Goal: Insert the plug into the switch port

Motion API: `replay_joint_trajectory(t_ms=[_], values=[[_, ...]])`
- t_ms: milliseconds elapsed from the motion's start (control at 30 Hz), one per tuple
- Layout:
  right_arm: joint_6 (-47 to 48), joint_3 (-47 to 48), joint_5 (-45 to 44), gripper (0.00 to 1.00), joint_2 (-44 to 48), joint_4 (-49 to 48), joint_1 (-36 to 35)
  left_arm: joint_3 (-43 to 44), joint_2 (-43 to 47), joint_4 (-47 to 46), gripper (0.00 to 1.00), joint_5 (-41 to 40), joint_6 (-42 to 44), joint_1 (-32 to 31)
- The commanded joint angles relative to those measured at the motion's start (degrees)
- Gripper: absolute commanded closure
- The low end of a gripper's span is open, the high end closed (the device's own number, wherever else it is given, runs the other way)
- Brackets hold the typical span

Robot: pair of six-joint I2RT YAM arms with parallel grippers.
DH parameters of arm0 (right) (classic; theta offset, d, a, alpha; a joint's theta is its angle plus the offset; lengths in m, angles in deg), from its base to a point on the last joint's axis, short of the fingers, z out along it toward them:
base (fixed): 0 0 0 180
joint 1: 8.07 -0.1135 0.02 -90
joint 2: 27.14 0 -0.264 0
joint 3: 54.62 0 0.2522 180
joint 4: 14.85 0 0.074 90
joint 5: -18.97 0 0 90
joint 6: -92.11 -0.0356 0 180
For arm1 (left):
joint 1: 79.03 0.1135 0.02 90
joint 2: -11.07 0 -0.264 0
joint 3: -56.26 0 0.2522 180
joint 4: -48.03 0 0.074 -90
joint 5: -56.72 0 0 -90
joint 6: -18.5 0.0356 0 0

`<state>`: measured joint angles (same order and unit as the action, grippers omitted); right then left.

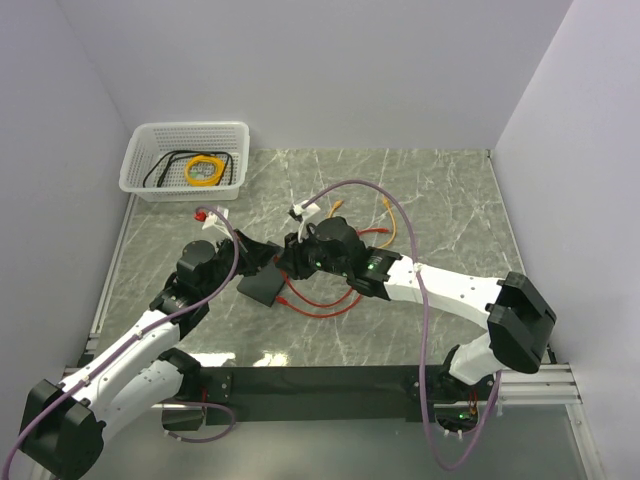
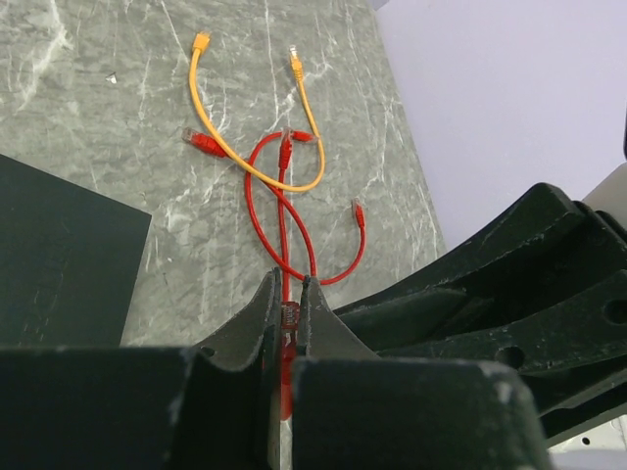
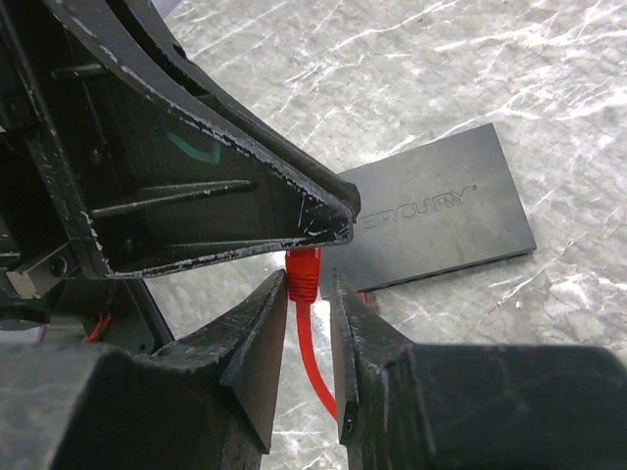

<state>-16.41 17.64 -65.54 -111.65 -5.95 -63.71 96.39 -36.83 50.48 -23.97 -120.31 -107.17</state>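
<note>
The plug (image 2: 290, 318) is a red-booted connector on a thin red cord (image 2: 284, 211). My left gripper (image 2: 290, 289) is shut on it. In the right wrist view the plug's red boot (image 3: 305, 272) sits between my right gripper's (image 3: 310, 284) fingertips. It touches one finger and a gap remains on the other side, so these jaws are narrowly open. The flat black switch (image 3: 441, 215) lies on the table just beyond, and it also shows in the top view (image 1: 262, 287). Its ports are not visible. Both grippers meet well above the switch: the left gripper (image 1: 262, 258) and the right gripper (image 1: 290, 262).
An orange-yellow cord (image 2: 235, 147) and other red cords (image 2: 206, 144) lie tangled on the marble table to the right of the switch. A white mesh basket (image 1: 150, 175) holding a yellow coil stands at the back left. Walls close in both sides.
</note>
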Motion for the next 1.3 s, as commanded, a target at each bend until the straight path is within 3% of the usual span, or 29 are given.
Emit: replay_joint_trajectory(t_ms=[0, 700, 1267], values=[[-0.46, 2.58, 0.13, 0.69, -0.39, -1.47, -0.17, 0.79, 0.35, -1.61, 1.00, -1.30, -0.58, -0.25], [-0.90, 3.11, -0.05, 0.77, -1.36, -1.02, -0.53, 0.17, 2.20, -1.87, 1.00, -2.18, -1.02, -0.25], [-0.72, 4.17, 0.13, 0.75, -2.41, 0.12, -0.70, 0.44, 2.02, -1.70, 1.00, -2.36, -1.02, -0.25]])
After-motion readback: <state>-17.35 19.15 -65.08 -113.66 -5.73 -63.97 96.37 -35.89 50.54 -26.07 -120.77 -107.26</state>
